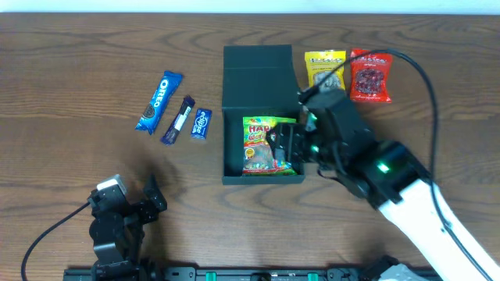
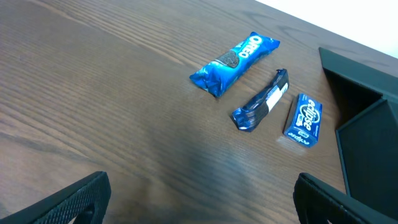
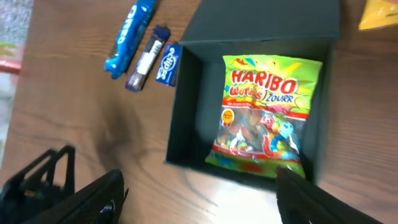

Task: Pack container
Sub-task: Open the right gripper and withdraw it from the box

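The dark green container stands mid-table with its flap lid open toward the back. A green Haribo bag lies inside it, also clear in the right wrist view. My right gripper is open and empty, just above the box's right front part; in its own view the fingers spread wide in front of the box. My left gripper is open and empty at the front left, fingers wide over bare wood.
Left of the box lie an Oreo packet, a dark bar and a small blue Eclipse pack. Behind the box on the right lie a yellow packet and a red packet. A black cable runs along the right.
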### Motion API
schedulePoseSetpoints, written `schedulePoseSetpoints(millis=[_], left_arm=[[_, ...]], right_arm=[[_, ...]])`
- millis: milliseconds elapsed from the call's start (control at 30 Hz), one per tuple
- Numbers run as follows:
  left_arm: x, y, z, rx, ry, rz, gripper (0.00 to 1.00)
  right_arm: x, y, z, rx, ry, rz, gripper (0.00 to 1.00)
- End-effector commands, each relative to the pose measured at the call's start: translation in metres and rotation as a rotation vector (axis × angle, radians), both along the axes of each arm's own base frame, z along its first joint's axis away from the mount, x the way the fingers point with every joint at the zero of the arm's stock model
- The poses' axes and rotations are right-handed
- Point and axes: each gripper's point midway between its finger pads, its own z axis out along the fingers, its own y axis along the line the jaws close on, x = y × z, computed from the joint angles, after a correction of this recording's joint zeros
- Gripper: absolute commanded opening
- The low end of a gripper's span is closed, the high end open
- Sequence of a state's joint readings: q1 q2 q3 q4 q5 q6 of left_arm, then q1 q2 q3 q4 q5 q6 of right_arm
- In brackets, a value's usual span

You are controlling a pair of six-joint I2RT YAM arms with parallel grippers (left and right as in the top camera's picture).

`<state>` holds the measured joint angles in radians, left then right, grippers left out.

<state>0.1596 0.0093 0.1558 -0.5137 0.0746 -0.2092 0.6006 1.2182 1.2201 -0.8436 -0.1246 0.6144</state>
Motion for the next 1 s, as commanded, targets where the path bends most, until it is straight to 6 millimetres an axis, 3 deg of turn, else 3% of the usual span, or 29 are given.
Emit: schedulePoseSetpoints(millis=[0,500,800,967], left_arm=[[0.0,0.0,-0.005,0.007,0.008,-0.002,0.95],[0.0,0.0,-0.005,0.007,0.008,-0.002,0.95],[0.002,-0.001,-0.001,0.001,-0.01,-0.007,0.95],[0.01,-0.017,0.014,-0.057,-0.084,-0.082,0.95]], right_arm=[[-0.014,-0.006,0.02,-0.005,-0.057,0.054,0.79],[-0.069,-0.043,0.027,-0.063,-0.033,0.1,0.84],[-0.077,-0.049,0.022,-0.086,-0.008,0.109,0.88],[-0.076,-0.049,0.022,-0.09,-0.009,0.106,0.96]])
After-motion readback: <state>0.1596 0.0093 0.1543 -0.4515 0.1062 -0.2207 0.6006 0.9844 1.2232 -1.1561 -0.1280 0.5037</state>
